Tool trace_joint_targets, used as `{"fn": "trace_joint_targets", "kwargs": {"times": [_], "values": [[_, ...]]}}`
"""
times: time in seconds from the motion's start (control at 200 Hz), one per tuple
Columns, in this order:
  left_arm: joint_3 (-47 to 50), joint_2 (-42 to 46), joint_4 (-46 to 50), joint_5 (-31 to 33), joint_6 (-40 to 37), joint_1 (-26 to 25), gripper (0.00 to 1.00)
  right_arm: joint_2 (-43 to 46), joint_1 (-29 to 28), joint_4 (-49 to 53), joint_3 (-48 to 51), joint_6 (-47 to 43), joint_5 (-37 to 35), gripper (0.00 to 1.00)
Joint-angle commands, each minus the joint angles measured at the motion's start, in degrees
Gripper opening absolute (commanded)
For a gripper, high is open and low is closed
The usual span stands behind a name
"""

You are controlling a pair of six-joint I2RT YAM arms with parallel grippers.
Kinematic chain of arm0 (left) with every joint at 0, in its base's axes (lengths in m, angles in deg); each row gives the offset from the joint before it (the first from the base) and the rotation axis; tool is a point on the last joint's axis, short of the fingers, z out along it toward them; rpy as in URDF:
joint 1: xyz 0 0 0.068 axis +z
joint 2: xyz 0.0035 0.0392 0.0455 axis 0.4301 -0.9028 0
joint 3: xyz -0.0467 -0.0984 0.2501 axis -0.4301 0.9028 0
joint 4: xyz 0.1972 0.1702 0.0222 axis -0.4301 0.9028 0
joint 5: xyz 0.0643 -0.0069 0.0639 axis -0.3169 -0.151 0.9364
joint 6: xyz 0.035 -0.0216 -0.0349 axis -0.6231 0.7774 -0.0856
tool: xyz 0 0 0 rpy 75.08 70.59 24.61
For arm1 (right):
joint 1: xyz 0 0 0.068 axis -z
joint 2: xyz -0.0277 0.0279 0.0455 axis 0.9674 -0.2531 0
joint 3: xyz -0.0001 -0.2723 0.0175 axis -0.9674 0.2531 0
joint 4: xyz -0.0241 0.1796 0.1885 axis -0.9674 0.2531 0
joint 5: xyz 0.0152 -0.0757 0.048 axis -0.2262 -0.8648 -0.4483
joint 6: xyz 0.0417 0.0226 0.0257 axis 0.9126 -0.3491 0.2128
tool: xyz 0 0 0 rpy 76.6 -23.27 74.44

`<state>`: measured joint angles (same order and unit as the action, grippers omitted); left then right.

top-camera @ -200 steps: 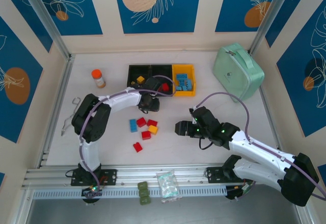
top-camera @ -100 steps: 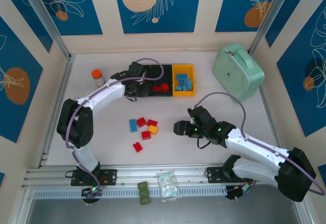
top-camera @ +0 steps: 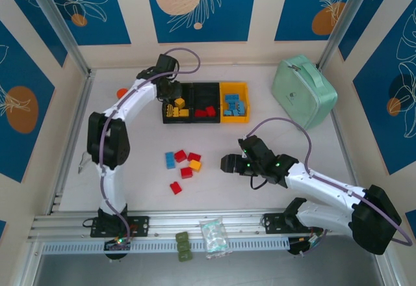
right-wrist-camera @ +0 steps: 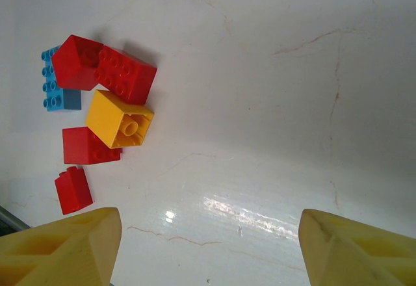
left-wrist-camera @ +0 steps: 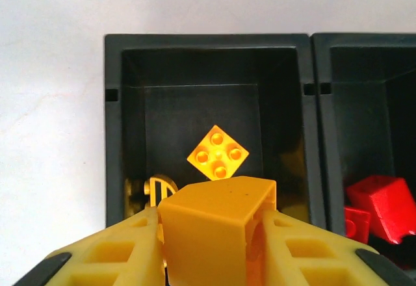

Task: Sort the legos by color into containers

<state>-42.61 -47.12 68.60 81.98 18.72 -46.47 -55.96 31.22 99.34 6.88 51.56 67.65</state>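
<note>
Yellow lego (left-wrist-camera: 218,221): pinched between the pads of the left end effector (left-wrist-camera: 214,250), hanging over the leftmost black container (left-wrist-camera: 114,123). A second yellow lego (left-wrist-camera: 218,153) already lies studs-up on that bin's floor, so the colour matches. Red legos (left-wrist-camera: 380,201) sit in the neighbouring bin.

Judgement: the release is the step in hand. Centre the brick over the bin floor, well inside the walls. Keep it low so it cannot bounce out, then part the fingers.

Right end effector (right-wrist-camera: 208,253): spread wide, empty, over the bare table (right-wrist-camera: 273,104). The loose legos (right-wrist-camera: 104,104) lie near it but apart, toward the left edge of its wrist view.
</note>
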Motion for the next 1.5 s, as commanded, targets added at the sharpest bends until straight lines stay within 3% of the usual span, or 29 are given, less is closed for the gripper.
{"fn": "trace_joint_targets", "kwargs": {"times": [0.0, 0.37, 0.57, 0.755, 0.905, 1.496], "values": [[-5.02, -4.23, 3.13, 0.17, -1.62, 0.52, 0.34, -0.74, -0.01, 0.45, -1.99, 0.52, 0.23, 0.72], [-19.15, -15.58, 7.41, -0.29, -2.74, 0.69, 0.36, -1.82, 0.51, 1.86, -3.32, 0.48, 0.05, 0.72], [-20.20, -15.76, 8.21, -0.14, -2.94, 0.78, 0.50, -1.95, 0.54, 2.08, -3.69, 0.48, 0.14, 0.72], [-17.35, -11.70, 7.60, -0.90, -2.72, 0.69, 0.54, -2.22, 0.37, 1.77, -4.14, 0.33, 0.40, 0.72], [-10.16, -4.30, 5.32, -3.10, -1.55, 0.18, 0.54, -2.22, 0.00, 1.20, -4.29, 0.07, 0.43, 0.72], [33.48, 28.59, -2.68, -10.30, 2.68, -4.43, 0.56, -0.61, -0.79, 1.14, -4.00, -2.13, 1.45, 0.72]]}}
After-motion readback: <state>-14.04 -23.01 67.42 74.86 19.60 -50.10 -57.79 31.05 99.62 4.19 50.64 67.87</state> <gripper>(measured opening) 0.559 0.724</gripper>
